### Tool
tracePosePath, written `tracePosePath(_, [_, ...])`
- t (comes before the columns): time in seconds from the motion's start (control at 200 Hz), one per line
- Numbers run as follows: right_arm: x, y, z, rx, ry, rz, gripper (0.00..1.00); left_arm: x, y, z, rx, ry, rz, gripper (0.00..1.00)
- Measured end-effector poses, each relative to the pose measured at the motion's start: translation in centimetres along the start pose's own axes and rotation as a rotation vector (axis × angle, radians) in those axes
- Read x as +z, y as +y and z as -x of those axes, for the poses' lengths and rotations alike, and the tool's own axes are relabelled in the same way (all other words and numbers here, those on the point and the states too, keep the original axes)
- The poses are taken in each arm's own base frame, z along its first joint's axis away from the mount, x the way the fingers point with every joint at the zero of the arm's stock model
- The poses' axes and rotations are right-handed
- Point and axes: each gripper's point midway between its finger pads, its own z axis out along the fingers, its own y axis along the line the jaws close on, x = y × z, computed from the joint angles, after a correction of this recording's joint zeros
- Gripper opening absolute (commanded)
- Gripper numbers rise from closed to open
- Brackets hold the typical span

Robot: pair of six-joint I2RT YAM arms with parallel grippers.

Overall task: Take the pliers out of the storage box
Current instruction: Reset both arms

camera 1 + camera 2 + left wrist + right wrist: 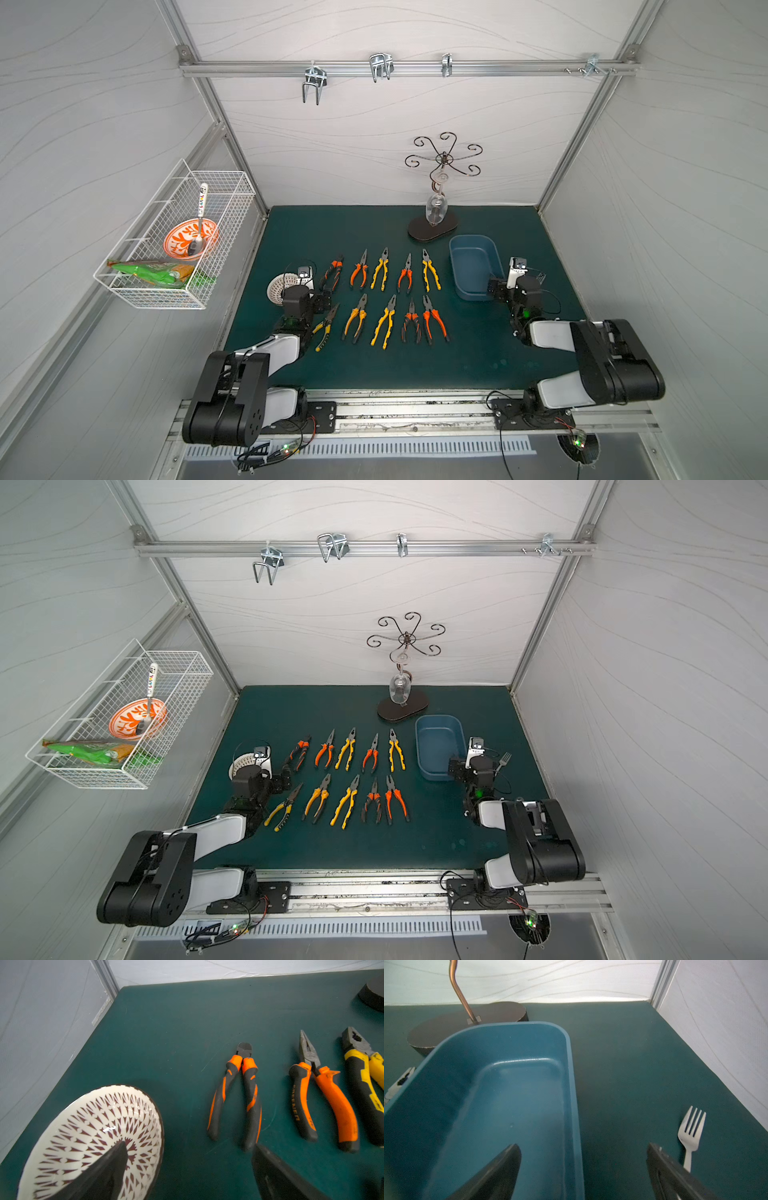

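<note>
Several pliers (380,270) with orange-black or yellow-black handles lie in two rows on the green mat, all outside the storage box. The blue storage box (473,266) stands to their right and holds nothing (572,1076). My right gripper (583,1145) is open and straddles the box's right wall at its near end (505,282), one finger over the inside and one over the mat. My left gripper (189,1145) is open and empty, low between a patterned bowl and the orange-black cutting pliers (251,1095) at the left end of the back row (311,286).
A white patterned bowl (93,1126) sits by the mat's left edge. A white fork (690,1132) lies right of the box. A dark-based stand with a hanging glass (434,228) is behind the box. A white wire basket (178,241) hangs on the left wall.
</note>
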Motion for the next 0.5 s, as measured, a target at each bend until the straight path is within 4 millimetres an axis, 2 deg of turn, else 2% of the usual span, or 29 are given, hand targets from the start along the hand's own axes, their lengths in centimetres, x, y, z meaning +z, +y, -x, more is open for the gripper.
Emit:
tracePosePath(0.12, [0.5,0.3,-0.4,-0.005,-0.003,0.013,0.99,0.7,0.2,1.8,-0.031,-0.031,-0.019,0.99])
tracePosePath(0.23, [0.7,0.7,0.0,-0.014,-0.007,0.032,0.99,0.9,-0.5,2.8,-0.064,-0.068,-0.067,0.99])
tracePosePath(0.33, [1.0,1.0,0.7,-0.018,-0.017,0.049,0.99,1.8,-1.0,2.5,-0.074,-0.062,-0.092,0.99])
tracePosePath(0.5, [1.6,1.4,1.3,-0.026,-0.006,0.066,0.99,3.7,-1.4,0.1,-0.082,-0.004,-0.102,0.99])
